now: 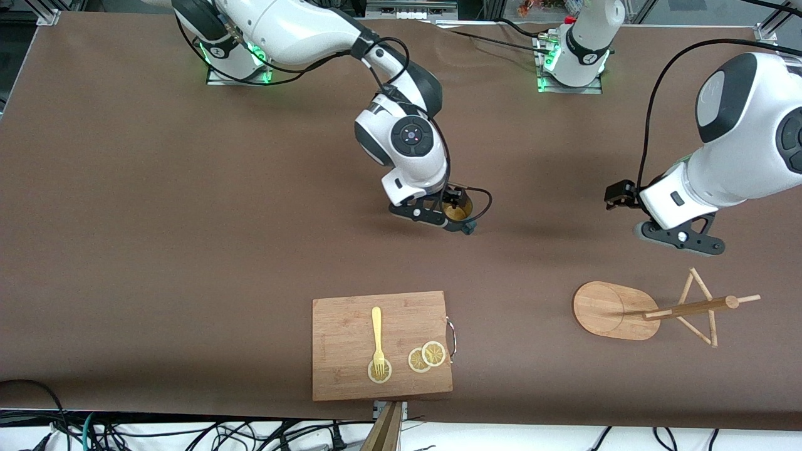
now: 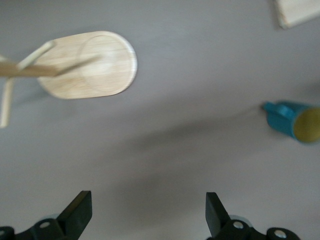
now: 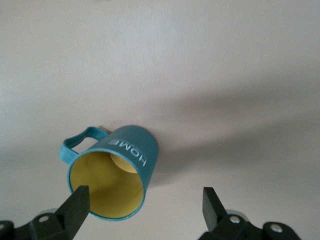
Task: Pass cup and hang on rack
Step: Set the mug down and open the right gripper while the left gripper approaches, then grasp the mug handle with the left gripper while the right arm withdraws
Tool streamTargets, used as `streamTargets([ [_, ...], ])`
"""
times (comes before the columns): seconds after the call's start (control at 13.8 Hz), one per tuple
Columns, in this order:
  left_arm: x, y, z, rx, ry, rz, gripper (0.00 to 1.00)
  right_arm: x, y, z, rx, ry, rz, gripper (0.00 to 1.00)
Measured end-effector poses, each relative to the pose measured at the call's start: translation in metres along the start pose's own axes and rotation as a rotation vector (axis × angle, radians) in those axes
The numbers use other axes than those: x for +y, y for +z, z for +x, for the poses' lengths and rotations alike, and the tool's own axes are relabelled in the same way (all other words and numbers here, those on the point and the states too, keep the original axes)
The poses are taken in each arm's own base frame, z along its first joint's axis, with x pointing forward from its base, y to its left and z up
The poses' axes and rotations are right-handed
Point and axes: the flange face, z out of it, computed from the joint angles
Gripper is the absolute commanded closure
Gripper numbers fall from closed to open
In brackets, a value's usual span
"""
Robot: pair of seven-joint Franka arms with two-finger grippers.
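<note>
High front view; two downward wrist views

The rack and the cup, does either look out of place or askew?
The rack appears upright near the left arm's end, post and pegs rising above the table. The cup looks upright under the open right gripper. The open left gripper waits above the table.

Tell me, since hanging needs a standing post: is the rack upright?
Upright, apparently: the rack rests on its flat oval base, post and pegs rising toward the camera.
</note>
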Motion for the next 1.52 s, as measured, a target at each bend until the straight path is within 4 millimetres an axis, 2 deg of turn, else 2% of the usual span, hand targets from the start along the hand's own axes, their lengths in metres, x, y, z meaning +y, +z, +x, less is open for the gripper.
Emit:
streamTargets([
  [0.14, 0.012, 0.007, 0.004, -0.003, 0.178, -0.049, 0.0, 0.02, -0.033, 0.031, 0.006, -0.049, -0.011, 0.0],
  [0.36, 0.049, 0.026, 0.021, 0.002, 0.453, -0.072, 0.0, 0.061, -0.08, 0.081, 0.011, -0.143, -0.027, 0.0],
  [0.51, 0.064, 0.042, 0.036, 0.066, 0.668, -0.133, 0.0, 0.09, -0.096, 0.113, 0.008, -0.196, -0.037, 0.0],
  [0.8, 0.06, 0.099, 0.064, 0.195, 1.099, -0.22, 0.0, 0.151, -0.119, 0.176, 0.026, -0.267, -0.031, 0.0],
  [0.94, 0.06, 0.122, 0.072, 0.234, 1.264, -0.252, 0.0, 0.183, -0.127, 0.203, 0.033, -0.278, -0.036, 0.0],
  [1.16, 0.058, 0.161, 0.079, 0.381, 1.44, -0.3, 0.0, 0.219, -0.146, 0.225, 0.053, -0.31, -0.115, 0.0],
  [1.3, 0.061, 0.189, 0.079, 0.466, 1.5, -0.318, 0.0, 0.237, -0.159, 0.232, 0.071, -0.309, -0.17, 0.0],
  [1.52, 0.069, 0.218, 0.074, 0.57, 1.572, -0.389, 0.0, 0.273, -0.179, 0.252, 0.087, -0.349, -0.224, 0.0],
])
